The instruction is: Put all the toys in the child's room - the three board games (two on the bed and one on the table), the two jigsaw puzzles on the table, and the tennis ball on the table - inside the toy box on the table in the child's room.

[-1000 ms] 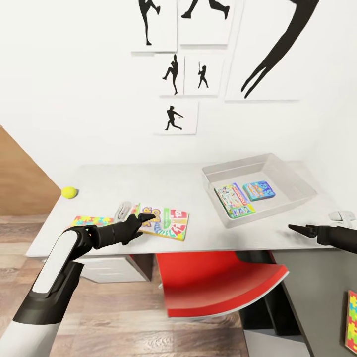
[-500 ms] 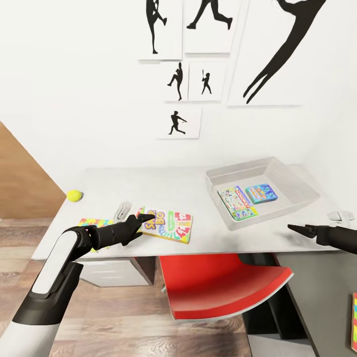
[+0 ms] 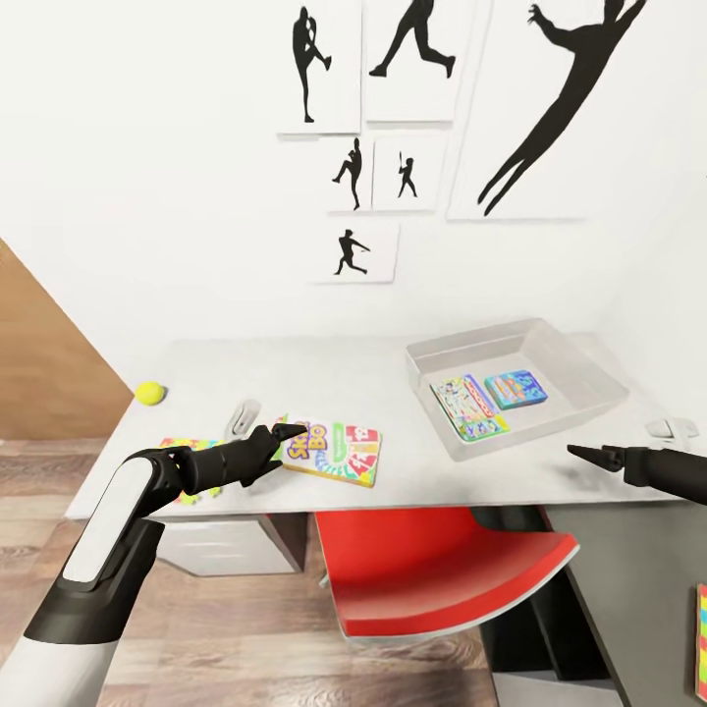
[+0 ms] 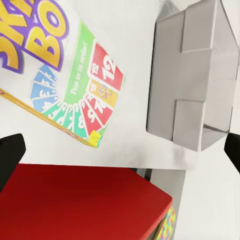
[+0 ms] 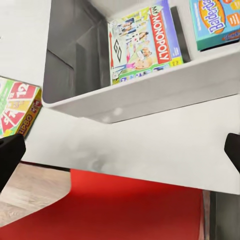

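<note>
A white wall (image 3: 147, 196) carries a cluster of white prints with black silhouettes of athletes (image 3: 412, 108). Below it stands a pale grey table (image 3: 344, 368). A red chair seat (image 3: 432, 570) is tucked partly under the table's front edge. The floor is wood plank (image 3: 226, 638), and a brown wooden panel (image 3: 39, 363) slants at the left.

Camera drifted left — no object moved.
</note>
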Robot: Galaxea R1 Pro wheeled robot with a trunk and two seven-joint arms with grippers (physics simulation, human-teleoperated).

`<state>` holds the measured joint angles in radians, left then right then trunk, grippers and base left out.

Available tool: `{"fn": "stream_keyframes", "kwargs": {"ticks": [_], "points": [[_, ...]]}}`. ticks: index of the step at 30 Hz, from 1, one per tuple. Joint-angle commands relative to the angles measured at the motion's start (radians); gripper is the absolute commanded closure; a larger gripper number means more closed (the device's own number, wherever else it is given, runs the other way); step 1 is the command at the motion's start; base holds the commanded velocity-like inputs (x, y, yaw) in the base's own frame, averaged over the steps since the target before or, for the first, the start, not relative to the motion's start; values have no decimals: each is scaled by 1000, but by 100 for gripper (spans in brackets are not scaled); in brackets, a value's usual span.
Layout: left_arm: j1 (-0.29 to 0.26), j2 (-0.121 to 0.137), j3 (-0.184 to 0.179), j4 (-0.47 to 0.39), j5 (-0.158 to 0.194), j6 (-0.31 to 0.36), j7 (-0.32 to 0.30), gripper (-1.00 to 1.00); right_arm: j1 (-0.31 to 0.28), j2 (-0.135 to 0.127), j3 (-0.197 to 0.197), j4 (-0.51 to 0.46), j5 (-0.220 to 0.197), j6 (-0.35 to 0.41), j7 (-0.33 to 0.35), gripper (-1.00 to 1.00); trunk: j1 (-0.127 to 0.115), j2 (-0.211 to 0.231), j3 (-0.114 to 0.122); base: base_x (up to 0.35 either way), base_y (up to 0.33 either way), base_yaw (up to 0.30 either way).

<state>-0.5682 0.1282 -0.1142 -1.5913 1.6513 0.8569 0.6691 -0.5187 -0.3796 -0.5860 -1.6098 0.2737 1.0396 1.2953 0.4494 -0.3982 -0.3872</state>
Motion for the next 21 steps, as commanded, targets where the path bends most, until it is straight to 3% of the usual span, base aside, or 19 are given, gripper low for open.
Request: {"fn": "stream_keyframes", "kwargs": {"ticks": [1, 13, 19, 21], "points": [[-1, 1, -1, -1, 10, -1, 10, -100, -1, 0, -1, -1, 10, 8, 10, -100, 1, -2, 0, 0, 0, 0], [19, 3, 6, 14, 12, -1, 10, -100, -2, 13, 5, 5, 25, 8, -34, -100, 1, -2, 19, 0, 0, 0], [64, 11, 90, 13, 13, 0, -4, -100, -3, 27, 21, 7, 31, 8, -59, -100, 1, -2, 29, 0, 0, 0], [71, 12, 103, 13, 13, 0, -9, -100, -3, 28, 22, 8, 32, 8, -61, -100, 1, -2, 32, 0, 0, 0]]}}
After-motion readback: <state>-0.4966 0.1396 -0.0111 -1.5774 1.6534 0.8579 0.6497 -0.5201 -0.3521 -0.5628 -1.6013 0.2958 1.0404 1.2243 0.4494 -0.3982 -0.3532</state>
